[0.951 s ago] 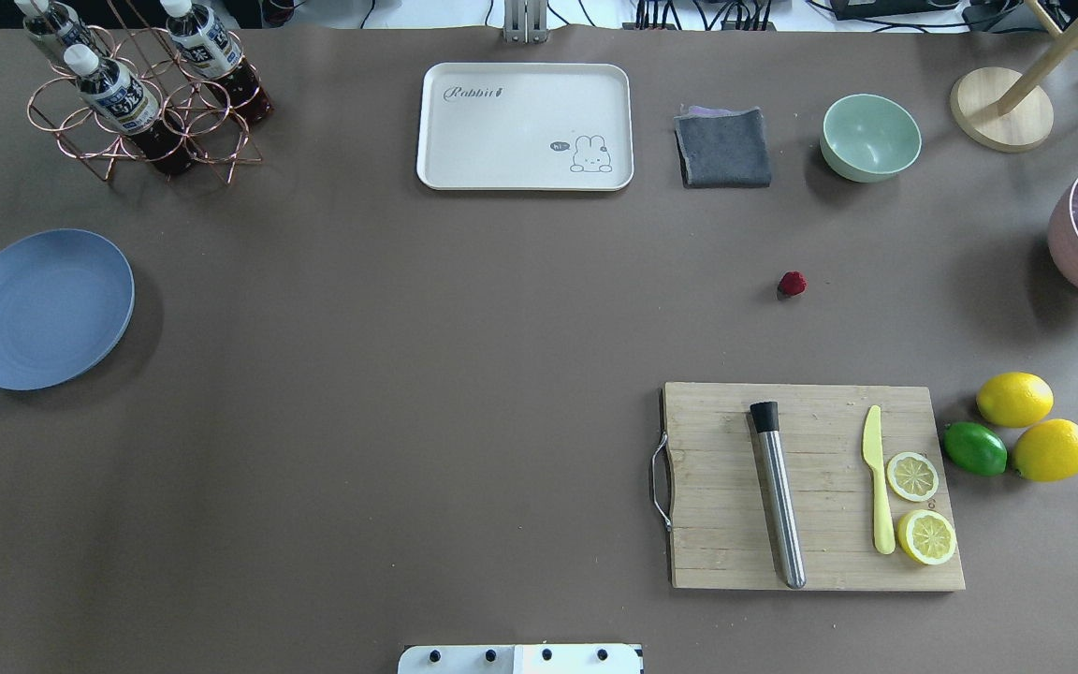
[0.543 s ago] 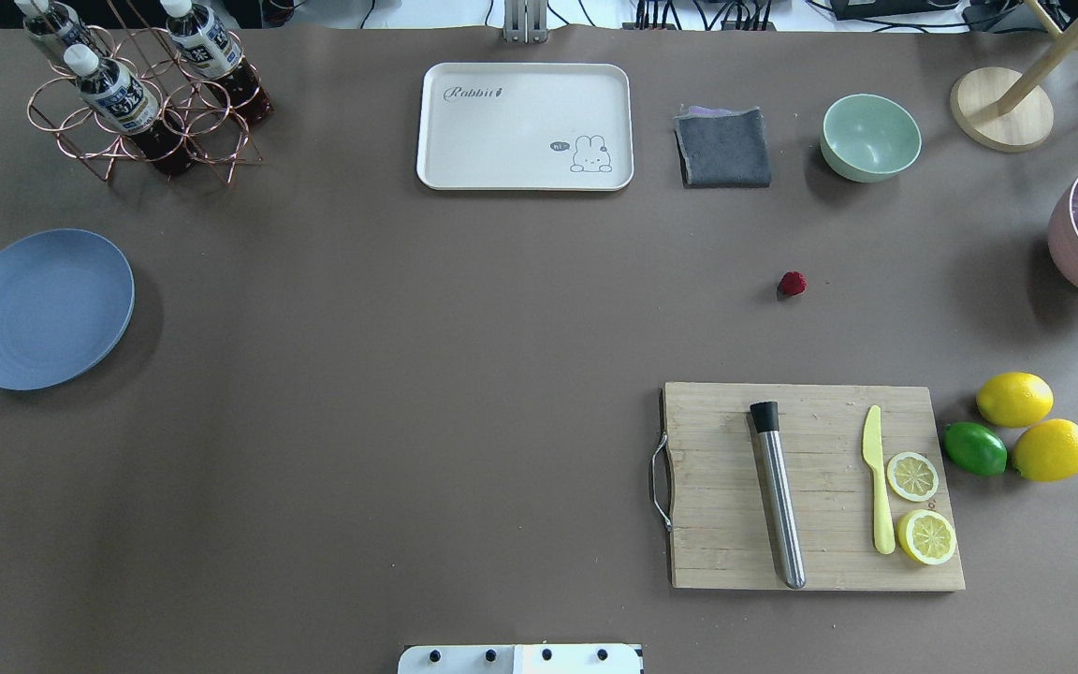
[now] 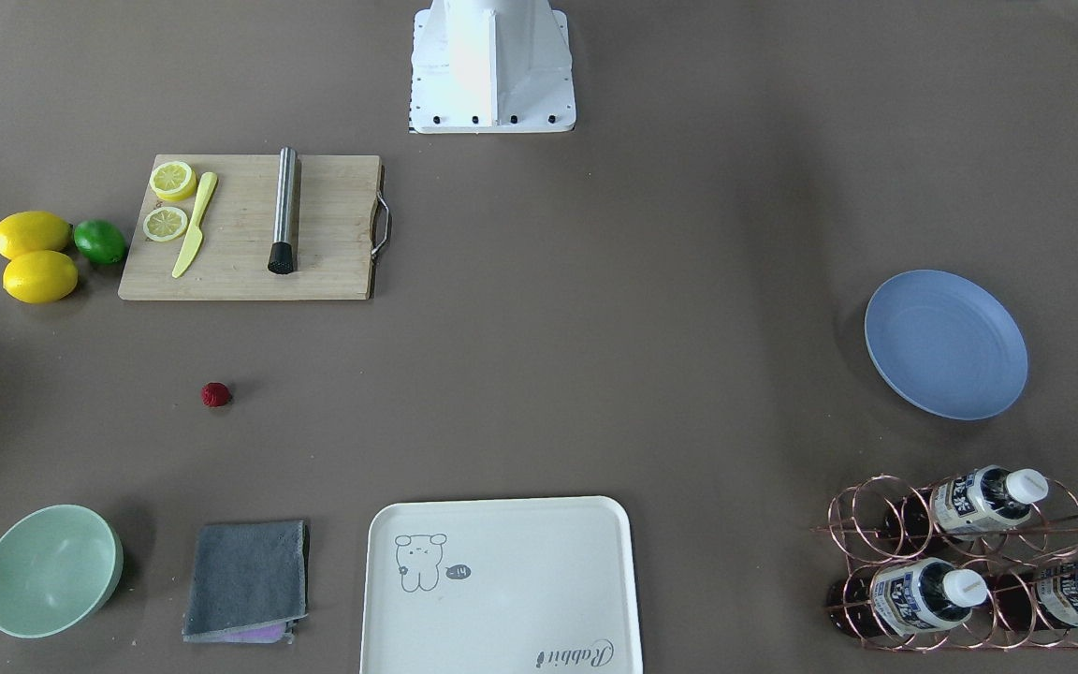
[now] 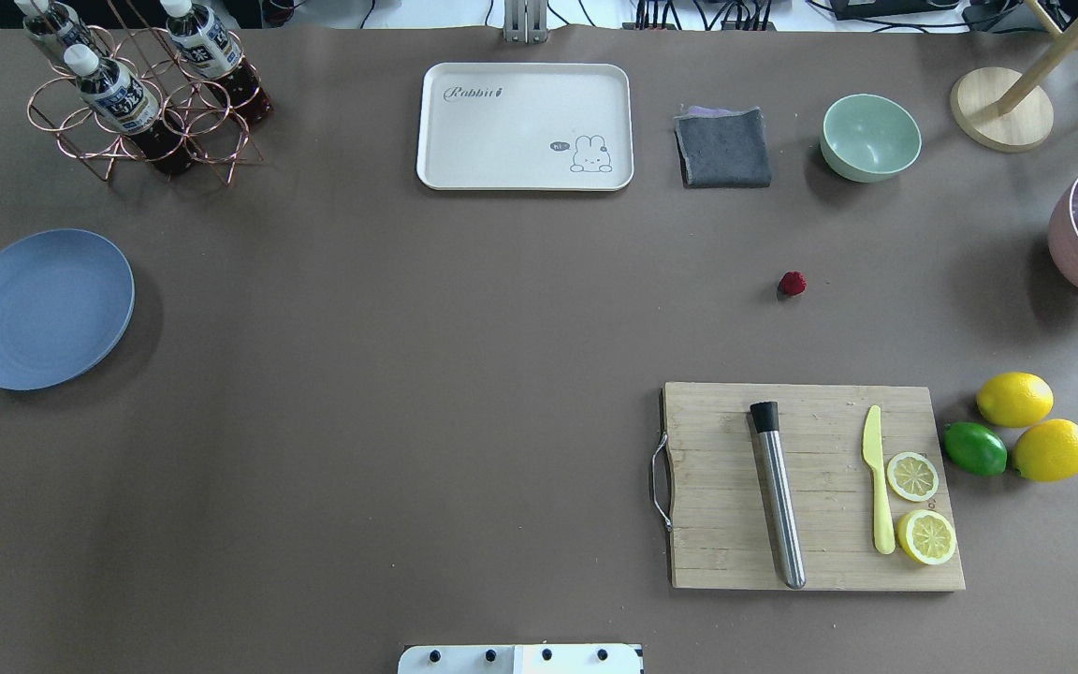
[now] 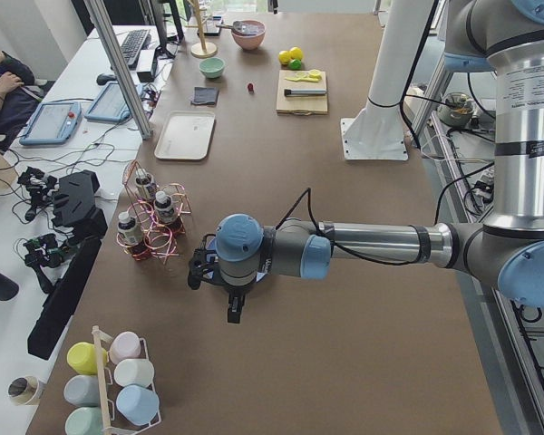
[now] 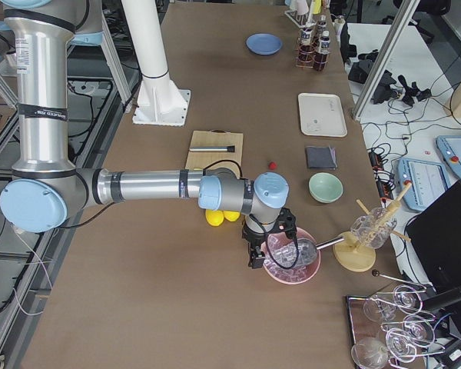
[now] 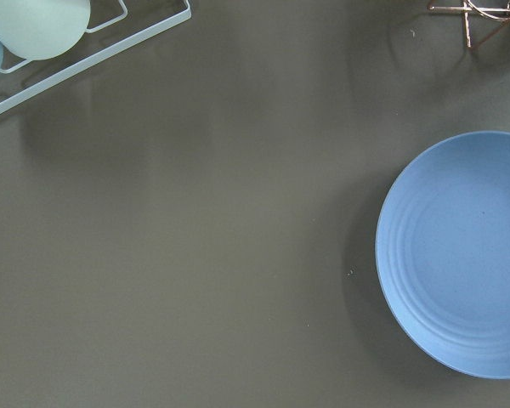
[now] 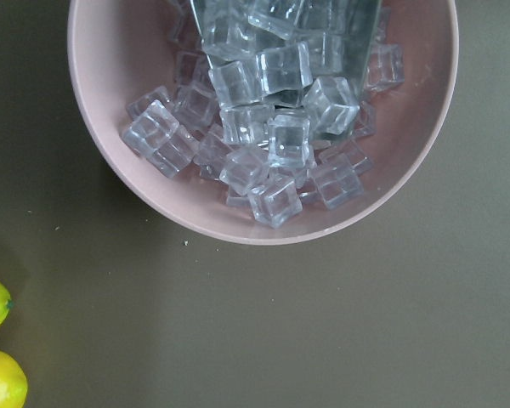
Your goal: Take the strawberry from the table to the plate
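The strawberry [image 4: 792, 284] [image 3: 215, 394], small and dark red, lies alone on the brown table [image 4: 408, 328] beyond the cutting board, right of centre. The blue-grey plate [image 4: 43, 309] [image 3: 946, 344] [image 7: 459, 255] sits bare at the table's far left. No arm shows in the overhead or front views. My left gripper [image 5: 234, 313] hangs over the table's left end by the plate. My right gripper [image 6: 255, 257] hangs above the pink ice bowl at the right end. Only the side views show them, so I cannot tell whether either is open or shut.
A wooden cutting board [image 4: 717, 487] carries a steel muddler, a yellow knife and lemon slices. Two lemons [image 4: 1014, 399] and a lime [image 4: 975, 448] lie beside it. At the back stand a cream tray [image 4: 525, 126], grey cloth [image 4: 723, 147], green bowl [image 4: 870, 137] and bottle rack [image 4: 141, 103]. The pink ice bowl [image 8: 136, 195] is at the right.
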Robot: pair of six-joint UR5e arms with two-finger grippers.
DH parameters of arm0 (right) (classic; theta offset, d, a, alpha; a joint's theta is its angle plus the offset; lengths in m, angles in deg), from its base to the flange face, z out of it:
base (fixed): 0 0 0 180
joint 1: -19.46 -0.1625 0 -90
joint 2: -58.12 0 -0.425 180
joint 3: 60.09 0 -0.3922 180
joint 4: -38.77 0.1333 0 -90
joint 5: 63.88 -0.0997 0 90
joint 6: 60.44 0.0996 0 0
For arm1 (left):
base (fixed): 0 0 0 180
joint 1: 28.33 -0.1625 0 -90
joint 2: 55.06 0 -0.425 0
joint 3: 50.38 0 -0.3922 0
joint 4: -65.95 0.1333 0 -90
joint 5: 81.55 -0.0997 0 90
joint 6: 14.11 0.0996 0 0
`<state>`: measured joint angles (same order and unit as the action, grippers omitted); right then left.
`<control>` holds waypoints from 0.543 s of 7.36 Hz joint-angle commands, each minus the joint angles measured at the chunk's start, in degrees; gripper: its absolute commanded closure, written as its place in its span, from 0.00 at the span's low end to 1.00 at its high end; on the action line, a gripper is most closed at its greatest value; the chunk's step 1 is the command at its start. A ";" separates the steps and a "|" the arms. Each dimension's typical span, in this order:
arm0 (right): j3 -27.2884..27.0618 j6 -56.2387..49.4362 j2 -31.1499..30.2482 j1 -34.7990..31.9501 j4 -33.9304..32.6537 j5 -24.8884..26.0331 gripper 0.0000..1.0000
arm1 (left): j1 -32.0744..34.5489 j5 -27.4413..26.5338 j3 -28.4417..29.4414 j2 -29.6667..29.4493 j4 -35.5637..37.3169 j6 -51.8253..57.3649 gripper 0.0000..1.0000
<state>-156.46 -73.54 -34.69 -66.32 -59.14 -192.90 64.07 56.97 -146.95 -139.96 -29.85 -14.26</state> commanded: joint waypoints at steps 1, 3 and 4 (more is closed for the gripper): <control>-0.31 0.09 0.35 0.00 0.00 0.00 0.00 | -0.03 0.25 0.15 -0.35 -0.35 -0.20 0.02; -1.62 0.00 3.41 0.00 0.17 -1.22 0.00 | -0.11 0.17 -0.12 -1.23 -5.84 -0.20 0.02; -2.41 0.61 4.04 0.00 3.13 -3.41 0.00 | -0.12 0.25 1.28 -2.19 -10.24 -0.72 0.02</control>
<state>-157.90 -73.36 -31.90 -66.32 -58.30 -194.26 63.99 57.24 -146.76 -141.30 -35.04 -14.52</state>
